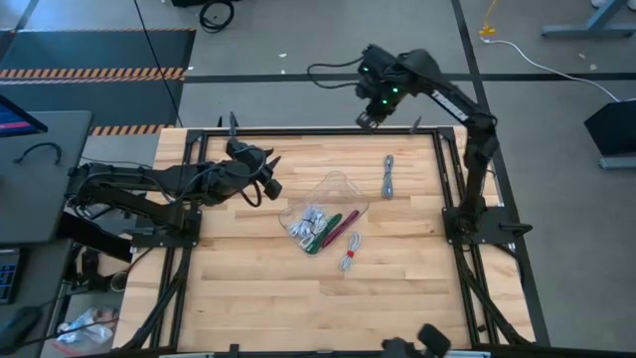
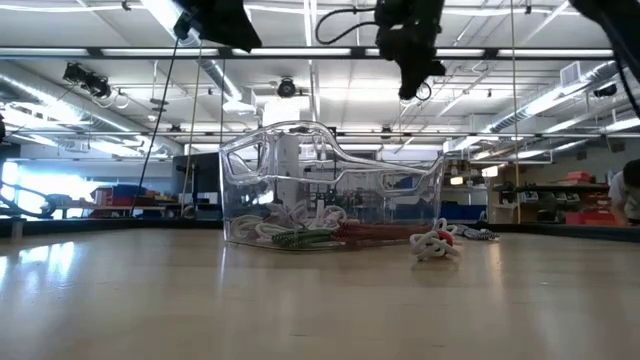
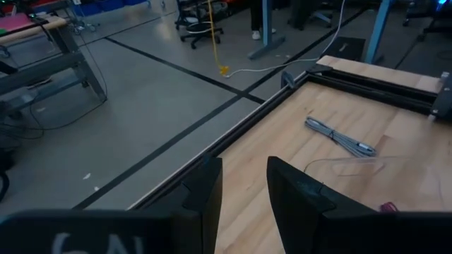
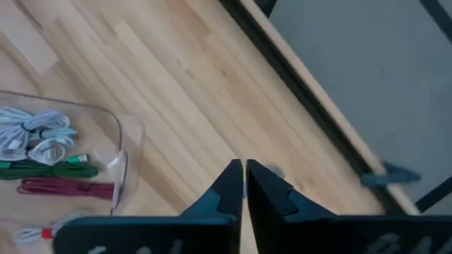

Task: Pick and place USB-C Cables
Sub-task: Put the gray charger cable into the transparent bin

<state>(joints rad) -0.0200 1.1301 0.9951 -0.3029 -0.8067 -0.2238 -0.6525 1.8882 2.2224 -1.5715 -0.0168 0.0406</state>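
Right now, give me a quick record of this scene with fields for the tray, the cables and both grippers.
tray: clear plastic tray, mid-table
cables in tray: white coiled bundles, one green cable, one dark red cable
cables outside tray: grey cable lying straight on the wood beside the tray; white bundle with red tie near the tray
left gripper: above the table beside the tray, fingers apart, empty
right gripper: raised over the far table edge, fingers closed, empty

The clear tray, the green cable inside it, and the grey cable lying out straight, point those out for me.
clear tray (image 1: 336, 185): high view, on its far rim.
green cable (image 1: 320, 237): high view, middle of the bundle.
straight grey cable (image 1: 388, 176): high view, midway along its length.
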